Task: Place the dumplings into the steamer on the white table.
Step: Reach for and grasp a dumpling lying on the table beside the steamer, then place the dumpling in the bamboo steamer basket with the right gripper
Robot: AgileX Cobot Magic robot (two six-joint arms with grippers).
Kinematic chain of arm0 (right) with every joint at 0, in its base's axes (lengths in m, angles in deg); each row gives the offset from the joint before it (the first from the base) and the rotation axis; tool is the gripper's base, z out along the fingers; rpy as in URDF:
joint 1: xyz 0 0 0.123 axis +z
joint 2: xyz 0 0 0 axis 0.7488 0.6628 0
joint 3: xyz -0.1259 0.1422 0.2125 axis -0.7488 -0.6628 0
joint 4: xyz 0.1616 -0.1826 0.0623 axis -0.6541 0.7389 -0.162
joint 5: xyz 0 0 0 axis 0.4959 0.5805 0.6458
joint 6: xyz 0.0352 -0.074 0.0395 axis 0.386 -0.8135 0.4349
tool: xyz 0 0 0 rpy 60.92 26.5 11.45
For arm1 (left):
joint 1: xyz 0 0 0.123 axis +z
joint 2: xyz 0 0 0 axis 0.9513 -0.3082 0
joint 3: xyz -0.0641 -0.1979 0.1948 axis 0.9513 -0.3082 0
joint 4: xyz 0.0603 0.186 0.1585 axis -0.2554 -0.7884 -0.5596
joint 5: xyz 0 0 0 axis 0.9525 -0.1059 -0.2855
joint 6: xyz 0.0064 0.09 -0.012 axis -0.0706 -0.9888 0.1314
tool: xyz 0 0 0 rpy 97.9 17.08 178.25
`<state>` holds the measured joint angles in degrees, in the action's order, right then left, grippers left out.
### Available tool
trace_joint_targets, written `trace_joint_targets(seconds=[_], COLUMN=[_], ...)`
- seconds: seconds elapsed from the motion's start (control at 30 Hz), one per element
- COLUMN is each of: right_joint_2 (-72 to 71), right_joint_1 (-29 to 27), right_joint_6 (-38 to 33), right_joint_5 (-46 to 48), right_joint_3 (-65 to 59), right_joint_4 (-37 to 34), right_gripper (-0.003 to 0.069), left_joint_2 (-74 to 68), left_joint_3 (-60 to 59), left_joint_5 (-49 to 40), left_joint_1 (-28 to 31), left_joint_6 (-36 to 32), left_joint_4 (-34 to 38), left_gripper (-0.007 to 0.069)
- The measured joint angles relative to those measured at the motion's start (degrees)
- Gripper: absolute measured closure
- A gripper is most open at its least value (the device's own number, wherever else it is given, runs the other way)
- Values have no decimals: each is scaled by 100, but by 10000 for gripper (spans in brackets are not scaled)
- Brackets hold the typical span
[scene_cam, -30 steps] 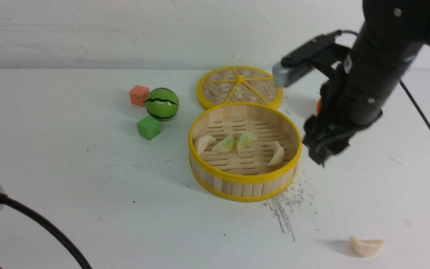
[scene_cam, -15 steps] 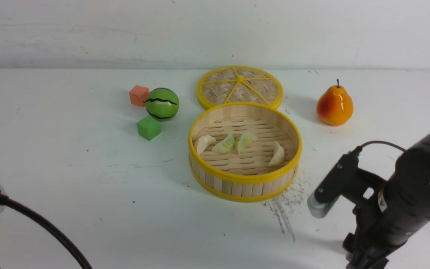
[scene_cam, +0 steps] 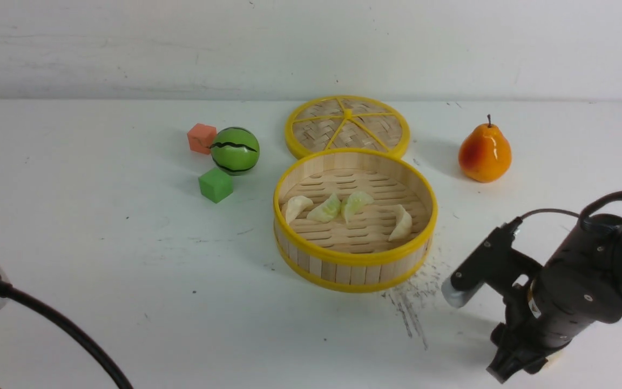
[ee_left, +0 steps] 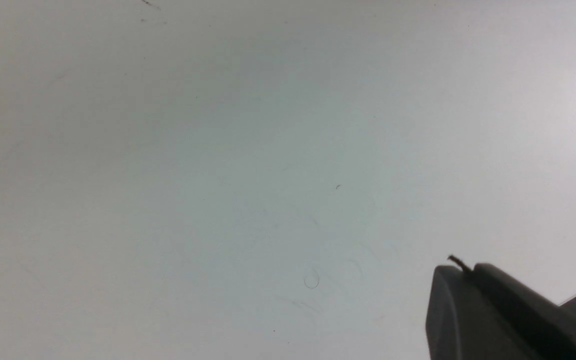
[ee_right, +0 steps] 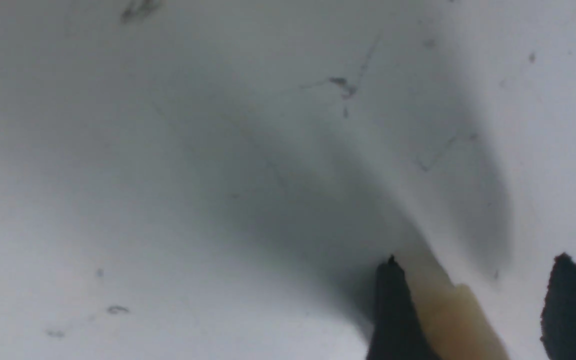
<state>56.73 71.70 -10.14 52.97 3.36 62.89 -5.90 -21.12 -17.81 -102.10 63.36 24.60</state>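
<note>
The steamer (scene_cam: 354, 258) stands in the middle of the white table (scene_cam: 127, 281) and holds several dumplings, among them a cream one (scene_cam: 296, 207), a green-tinged one (scene_cam: 326, 209) and a cream one (scene_cam: 401, 222). My right gripper (scene_cam: 511, 370) is down at the table's front right. In the right wrist view this gripper (ee_right: 475, 265) is open astride a cream dumpling (ee_right: 448, 310) that lies on the table against one finger, with a gap to the other finger. That dumpling is hidden behind the arm in the front view. My left gripper (ee_left: 460, 270) is shut and empty over bare table.
The flat woven lid (scene_cam: 347, 125) lies behind the steamer. A pear (scene_cam: 484, 153) stands at the back right. A watermelon ball (scene_cam: 235, 150), an orange cube (scene_cam: 201, 138) and a green cube (scene_cam: 215, 185) sit left of the steamer. Dark scuffs (scene_cam: 411, 302) mark the table in front of it.
My right arm swung from beside the steamer down to the front right, onto the loose dumpling, uncovering the pear. Its jaws have narrowed a little. The left arm stayed put.
</note>
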Motion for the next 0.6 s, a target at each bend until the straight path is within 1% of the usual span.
trace_joint_targets(seconds=[0.07, 0.13, 0.17, 0.3, 0.37, 0.43, 0.6], right_joint_2=[1, -13, -45, -178, -239, -303, -162], right_joint_1=[-35, -36, -26, 134, 215, 411, 671], right_joint_6=[46, 61, 66, 68, 68, 68, 68], right_joint_5=[34, 114, 201, 791, 938, 1217, 1222], right_joint_3=[0, 13, 69, 483, 690, 1397, 2557], right_joint_4=[0, 12, -31, -436, -586, -1012, -1746], right_gripper=[384, 488, 508, 499, 499, 499, 499], left_joint_2=[0, 0, 0, 0, 0, 4, 4], left_joint_3=[0, 0, 0, 0, 0, 0, 0], left_joint_5=[0, 0, 3, 42, 44, 44, 49], left_joint_1=[0, 0, 0, 0, 0, 0, 0], left_joint_6=[-25, -89, -118, -145, -145, -145, -145], left_joint_4=[0, 0, 0, 0, 0, 0, 0], left_gripper=[606, 606, 606, 604, 603, 601, 596])
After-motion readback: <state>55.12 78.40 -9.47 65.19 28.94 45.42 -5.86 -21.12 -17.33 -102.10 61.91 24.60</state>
